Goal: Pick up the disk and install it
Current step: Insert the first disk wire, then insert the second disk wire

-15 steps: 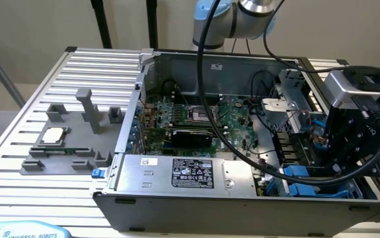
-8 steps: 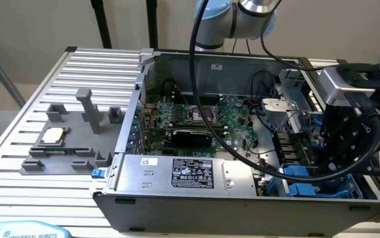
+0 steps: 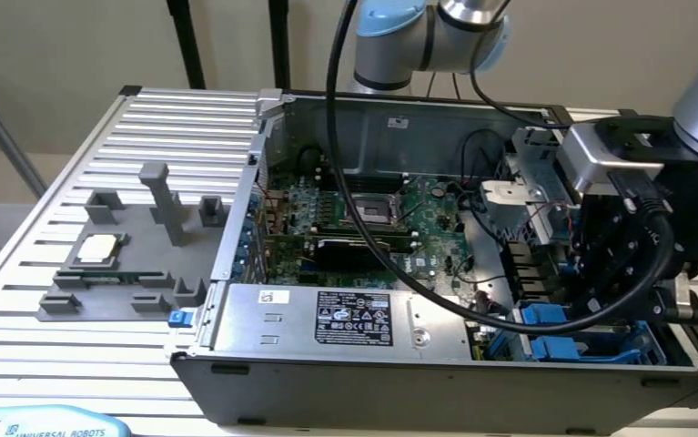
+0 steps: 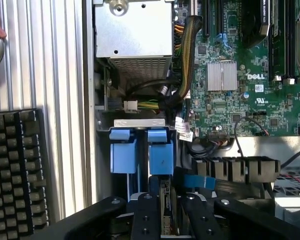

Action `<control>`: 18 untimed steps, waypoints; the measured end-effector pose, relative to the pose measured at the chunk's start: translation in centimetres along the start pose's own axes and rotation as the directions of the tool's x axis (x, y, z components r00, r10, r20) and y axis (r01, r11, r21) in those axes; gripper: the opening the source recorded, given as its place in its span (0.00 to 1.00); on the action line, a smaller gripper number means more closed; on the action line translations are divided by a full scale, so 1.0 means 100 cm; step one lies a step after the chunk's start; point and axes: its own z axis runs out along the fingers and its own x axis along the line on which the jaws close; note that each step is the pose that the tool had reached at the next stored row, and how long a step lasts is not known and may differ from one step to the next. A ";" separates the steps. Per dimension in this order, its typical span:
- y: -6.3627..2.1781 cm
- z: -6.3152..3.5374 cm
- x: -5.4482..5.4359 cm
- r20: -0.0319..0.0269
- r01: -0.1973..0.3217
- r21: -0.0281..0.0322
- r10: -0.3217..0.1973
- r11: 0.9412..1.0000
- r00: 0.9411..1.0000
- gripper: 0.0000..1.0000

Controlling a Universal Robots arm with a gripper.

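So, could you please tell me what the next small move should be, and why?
Probably press the disk a touch deeper into the drive bay, straight along its slot: the fingers grip it edge-on, and its blue frame sits beside the neighbouring blue bracket, seemingly almost seated.

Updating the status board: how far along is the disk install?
Done: pickup, it seems; the gripper is closed on the disk, held edge-on. In hand: the disk is at the drive bay inside the case, beside a blue bracket in the next slot. Left: seating; I can't tell if it is fully home, and the gripper hasn't let go.
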 end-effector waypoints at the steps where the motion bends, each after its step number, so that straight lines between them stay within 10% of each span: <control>1: 0.0008 0.0000 0.000 0.000 0.000 0.000 0.000 1.000 1.000 0.25; 18: 0.0004 -0.0062 0.000 0.002 0.000 0.000 0.000 1.000 1.000 0.25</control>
